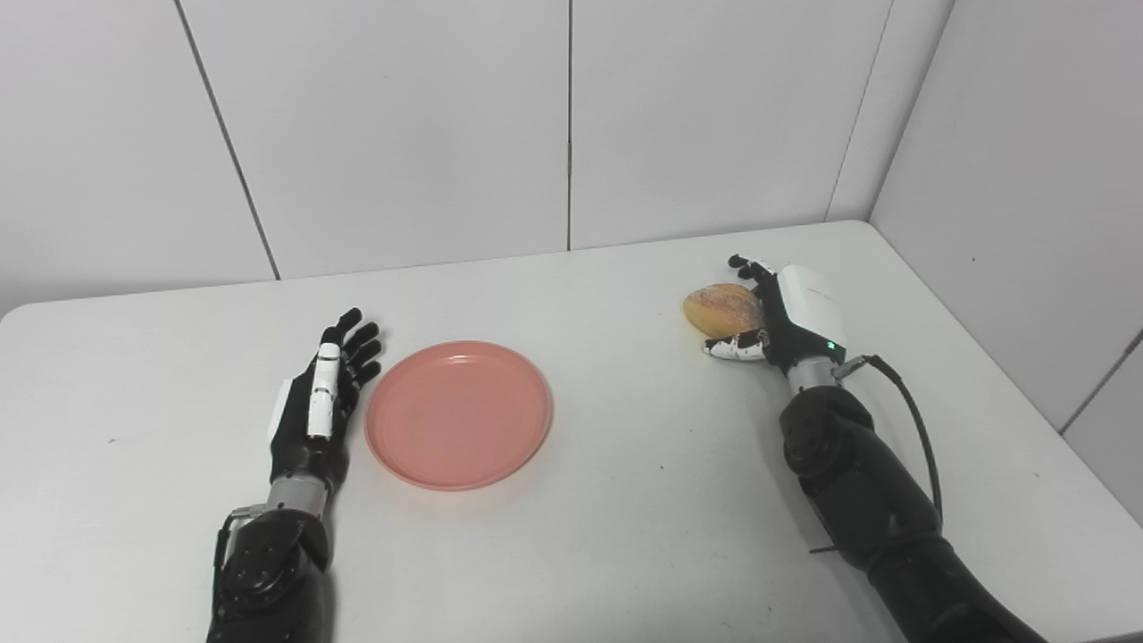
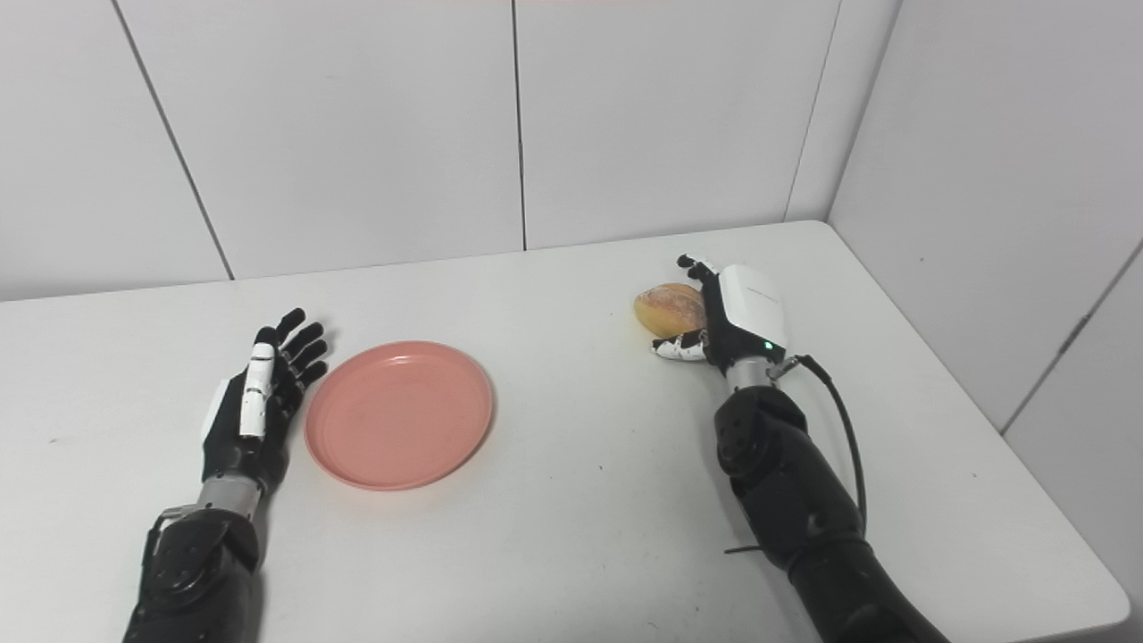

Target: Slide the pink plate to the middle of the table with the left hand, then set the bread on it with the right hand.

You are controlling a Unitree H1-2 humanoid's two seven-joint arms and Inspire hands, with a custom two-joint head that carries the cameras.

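Plate: you'll find it on the table, left of the middle, about midway between the near and far edges.
Left hand: just beside the plate's left rim, on its side on the table.
Bread: on the table, well apart from the plate, farther back on your right.
Right hand: right against the bread's right side.

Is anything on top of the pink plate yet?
No. The pink plate is bare; its whole top shows. The bread sits on the table by the right hand. Left hand lies open beside the plate.
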